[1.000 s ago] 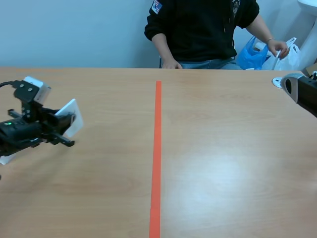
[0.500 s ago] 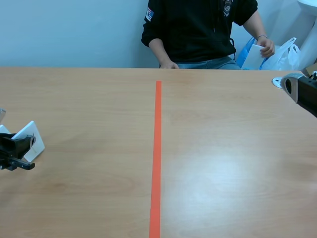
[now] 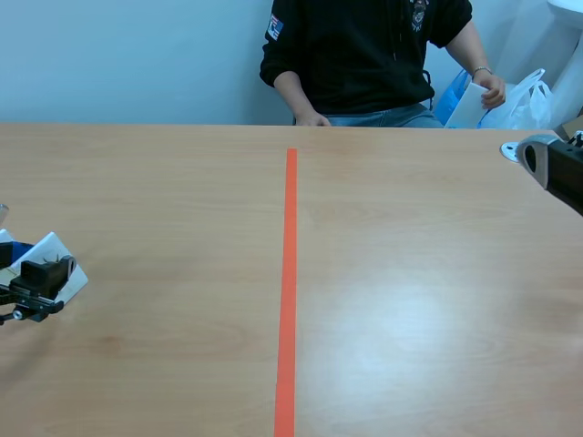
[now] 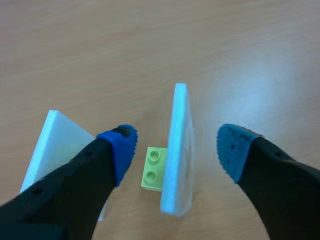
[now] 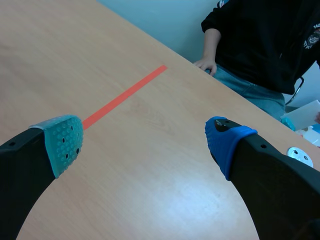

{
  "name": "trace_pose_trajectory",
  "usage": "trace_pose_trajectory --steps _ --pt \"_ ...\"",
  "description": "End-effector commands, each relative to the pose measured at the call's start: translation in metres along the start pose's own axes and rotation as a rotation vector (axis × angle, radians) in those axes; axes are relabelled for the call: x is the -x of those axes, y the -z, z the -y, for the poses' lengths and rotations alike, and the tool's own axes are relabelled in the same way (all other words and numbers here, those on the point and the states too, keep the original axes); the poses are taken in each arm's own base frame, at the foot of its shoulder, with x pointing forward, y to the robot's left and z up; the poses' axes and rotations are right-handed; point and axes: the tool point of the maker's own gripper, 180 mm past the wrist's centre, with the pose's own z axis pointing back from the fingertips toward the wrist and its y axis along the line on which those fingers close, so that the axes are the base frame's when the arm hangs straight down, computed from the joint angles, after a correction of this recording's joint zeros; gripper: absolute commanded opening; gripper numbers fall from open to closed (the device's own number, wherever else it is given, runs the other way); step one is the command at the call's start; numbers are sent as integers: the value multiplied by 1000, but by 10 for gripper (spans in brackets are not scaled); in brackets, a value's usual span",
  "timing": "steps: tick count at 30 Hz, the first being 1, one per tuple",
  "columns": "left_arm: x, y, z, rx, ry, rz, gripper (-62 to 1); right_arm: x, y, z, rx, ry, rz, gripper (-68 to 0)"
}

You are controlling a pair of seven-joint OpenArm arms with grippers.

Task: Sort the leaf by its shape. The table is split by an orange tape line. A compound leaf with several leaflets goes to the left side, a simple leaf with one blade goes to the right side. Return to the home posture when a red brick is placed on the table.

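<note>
Both jaws wide, left jaws astride an upright white card [image 4: 179, 150], apparently on a green brick [image 4: 154, 168].

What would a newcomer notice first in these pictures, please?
The orange tape line running down the middle of the table catches the eye first. At the table's far left, the left tool is open around an upright white card with a green brick at its foot. Across the table, a person holds a second card.
</note>
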Motion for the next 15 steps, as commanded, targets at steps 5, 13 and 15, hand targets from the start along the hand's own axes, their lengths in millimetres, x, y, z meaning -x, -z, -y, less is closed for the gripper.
trace_pose_trajectory --steps 5,13,15 --pt "-17 3 -3 -5 2 47 -108 -7 -1 6 8 -21 21 -175" --pt "-33 1 17 81 20 76 -67 -7 -1 6 8 -21 21 -175" --pt "-46 -3 26 110 43 94 -67 -7 -1 6 8 -21 21 -175"
